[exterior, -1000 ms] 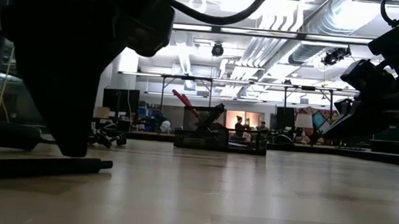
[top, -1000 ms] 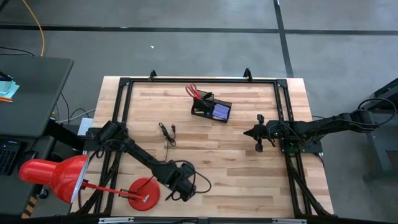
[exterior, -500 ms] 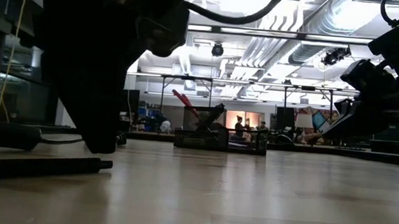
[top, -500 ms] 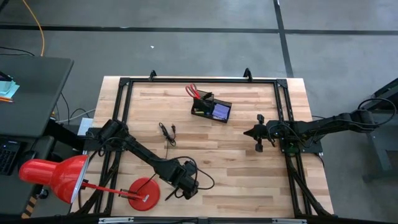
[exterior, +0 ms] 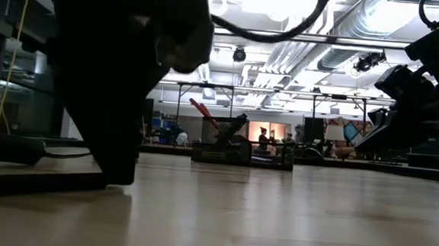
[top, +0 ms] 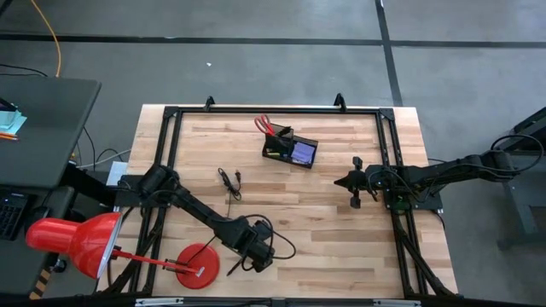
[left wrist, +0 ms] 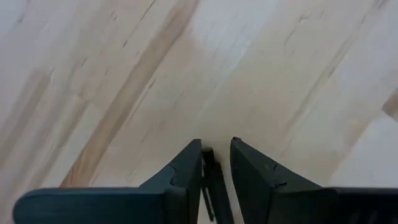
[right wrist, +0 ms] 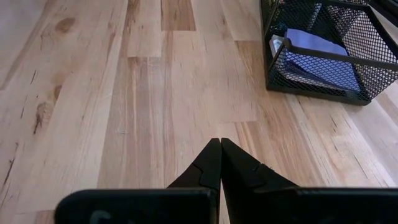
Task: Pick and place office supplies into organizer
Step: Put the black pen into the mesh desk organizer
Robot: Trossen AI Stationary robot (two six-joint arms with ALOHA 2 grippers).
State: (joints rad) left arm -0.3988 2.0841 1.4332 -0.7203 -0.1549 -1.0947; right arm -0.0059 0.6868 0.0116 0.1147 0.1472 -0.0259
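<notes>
Left claw (left wrist: pixel 216 163) sits low on the surface (top: pixel 324 222), open around a slim black pen (left wrist: pixel 211 186). Next call: close, lift cleanly, carry to the organizer (top: pixel 291 151) far across. Right claw (right wrist: pixel 220 163) waits, pressed together.

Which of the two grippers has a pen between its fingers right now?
The left gripper, down at the table's near edge beside the red lamp base; a slim black pen lies between its fingers. The right gripper hovers shut and empty.
</notes>
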